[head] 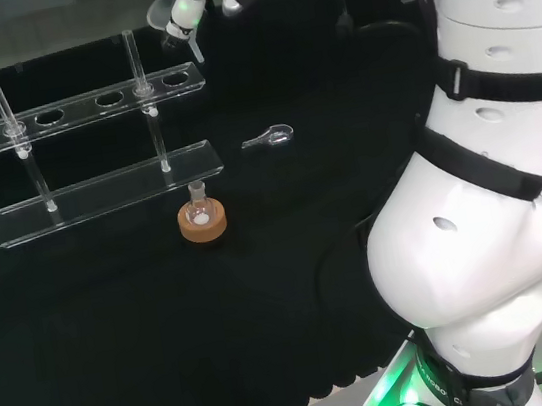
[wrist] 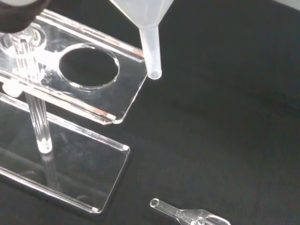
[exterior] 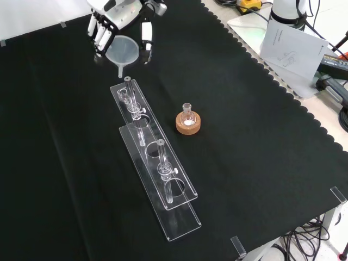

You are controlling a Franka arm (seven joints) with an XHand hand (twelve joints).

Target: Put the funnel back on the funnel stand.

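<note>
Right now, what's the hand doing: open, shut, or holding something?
Hand: shut on the funnel, holding it in the air just past the end of the funnel stand.

In the front view my hand (exterior: 120, 16) hangs past the stand's (exterior: 155, 157) far end, nothing between. 2 upright rods (exterior: 161, 157) crowd the rack; flask (exterior: 187, 120) sits well right.
</note>
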